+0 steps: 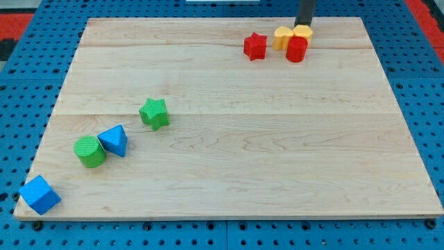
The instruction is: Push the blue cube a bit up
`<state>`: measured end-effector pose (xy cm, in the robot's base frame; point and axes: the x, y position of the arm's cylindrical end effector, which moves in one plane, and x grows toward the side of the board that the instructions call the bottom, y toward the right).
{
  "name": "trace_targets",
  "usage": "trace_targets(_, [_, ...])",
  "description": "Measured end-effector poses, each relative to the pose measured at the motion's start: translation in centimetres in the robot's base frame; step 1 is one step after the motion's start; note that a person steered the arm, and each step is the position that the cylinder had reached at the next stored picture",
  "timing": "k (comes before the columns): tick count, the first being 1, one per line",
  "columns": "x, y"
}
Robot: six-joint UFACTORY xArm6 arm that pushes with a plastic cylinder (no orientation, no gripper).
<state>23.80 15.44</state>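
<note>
Approach phase, judged: my tip [303, 26], a bare rod with no jaws to open or close, sits at the view's top touching the yellow block [302, 32], well apart from the blue cube [39, 194] at the wooden board's [243, 160] bottom-left corner, beneath which it must next arrive.

I have just one view, looking down at a slant from above the table's [229, 160] near edge toward its far edge. It sits far enough back to take in nearly the whole table, with blue pegboard [416, 104] showing around it. The rod enters at the view's top, cut off by the frame.
</note>
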Motion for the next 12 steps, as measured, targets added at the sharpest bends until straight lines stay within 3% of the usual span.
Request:
trace_targets(1, [-0.3,0.9])
trace_targets(2, [1.8,6.9])
trace_targets(3, [10.2,7.1])
trace_targets(4, [22.4,5.4])
trace_targets(5, [38.0,-6.7])
trace_targets(6, [38.0,-6.7])
trace_targets(7, [38.1,-12.6])
trace_targets(8, [38.1,-24.9])
trace_targets(11, [38.0,-40.3])
trace_targets(12, [38.0,-40.4])
